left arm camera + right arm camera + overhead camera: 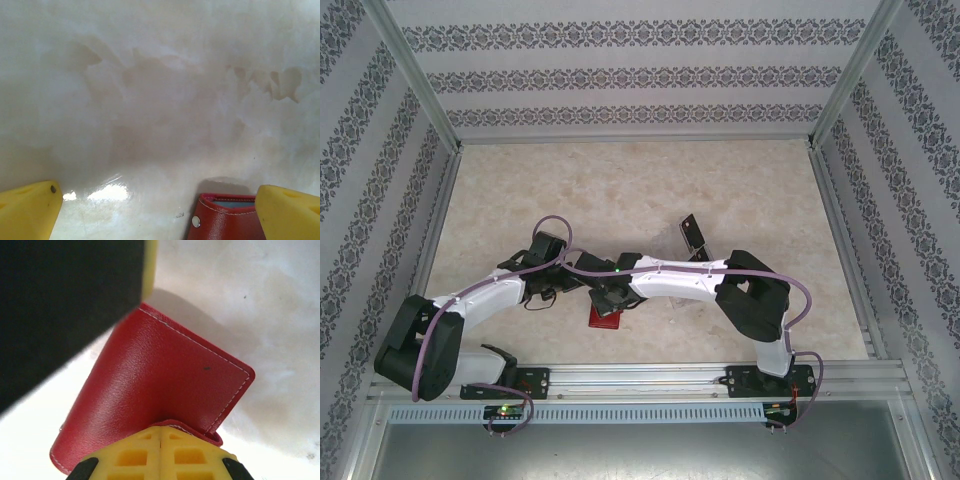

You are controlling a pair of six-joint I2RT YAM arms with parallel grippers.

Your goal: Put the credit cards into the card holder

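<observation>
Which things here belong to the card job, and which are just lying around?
Job:
- card holder, red, closed
- right pincer, shut on its edge
- left pincer, open beside it
- credit card, dark, farther out on the table

Just there:
- marble-look table
- patterned walls
- aluminium frame

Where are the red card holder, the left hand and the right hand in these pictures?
card holder (165,375): right wrist view, middle of its red outer face.
left hand (157,192): left wrist view, midway between its yellow fingertips.
right hand (160,431): right wrist view, where its yellow fingertips meet.
</observation>
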